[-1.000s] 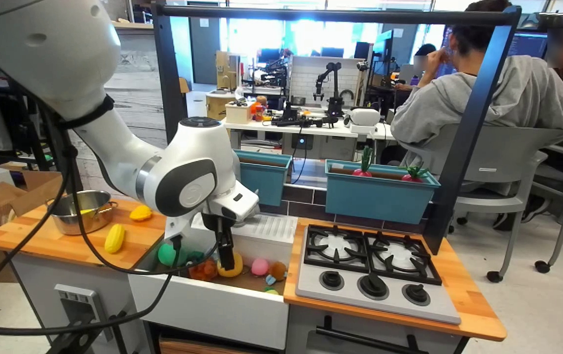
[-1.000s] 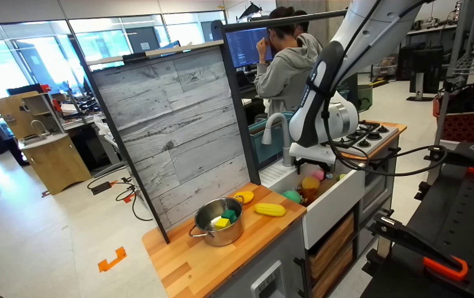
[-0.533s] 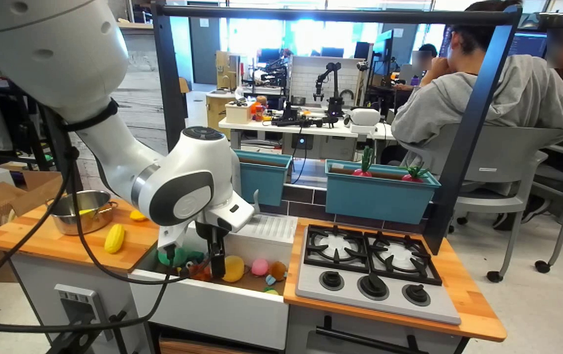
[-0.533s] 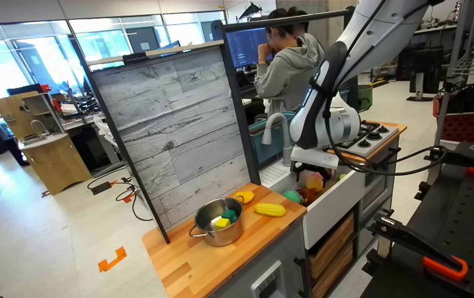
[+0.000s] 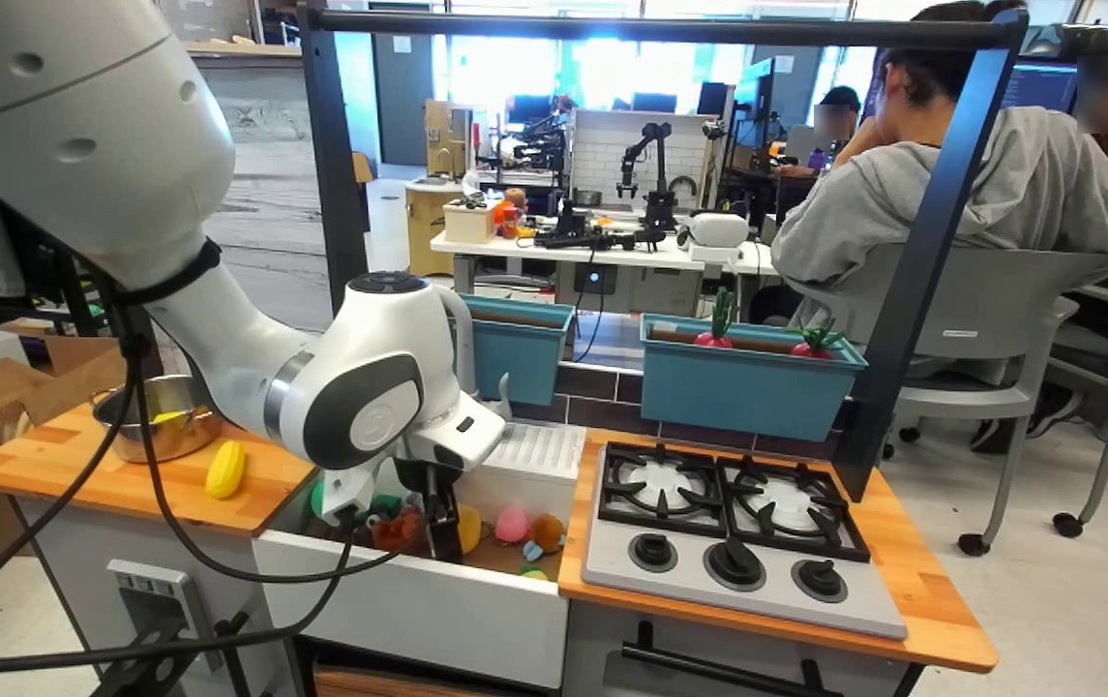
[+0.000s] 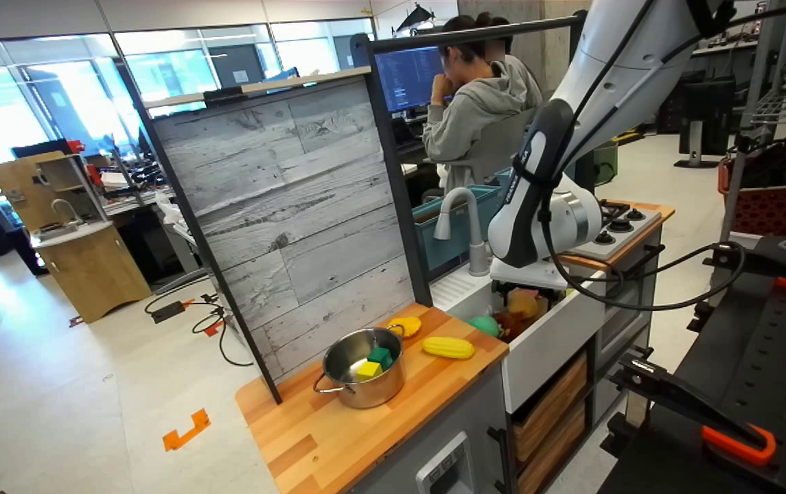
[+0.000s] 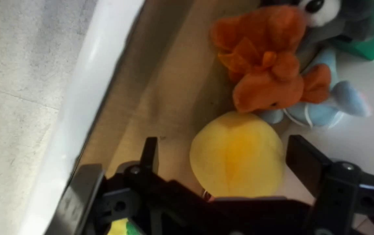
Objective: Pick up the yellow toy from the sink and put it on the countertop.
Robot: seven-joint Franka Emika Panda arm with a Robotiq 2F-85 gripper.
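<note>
The roundish yellow toy (image 7: 237,156) lies in the white sink (image 5: 408,610). It shows in both exterior views (image 5: 469,529) (image 6: 522,302), partly hidden by the gripper. My gripper (image 7: 222,153) is open, low in the sink, with its fingers on either side of the yellow toy. In the wrist view the right finger is close to the toy's edge; I cannot tell whether it touches. A gap shows between the left finger and the toy. The toy's lower edge is hidden by the gripper body. The wooden countertop (image 6: 338,439) is beside the sink.
An orange plush (image 7: 268,65) and a light-blue toy (image 7: 317,114) lie against the yellow toy. A pink ball (image 5: 512,524) is also in the sink. The countertop holds a steel pot (image 6: 365,391), yellow corn (image 6: 447,347) and another yellow toy (image 6: 404,326). The grey faucet (image 6: 477,254) stands behind.
My gripper has come down deeper into the sink, around the yellow toy. A finger now covers part of the toy in an exterior view. The toy has not visibly moved.
</note>
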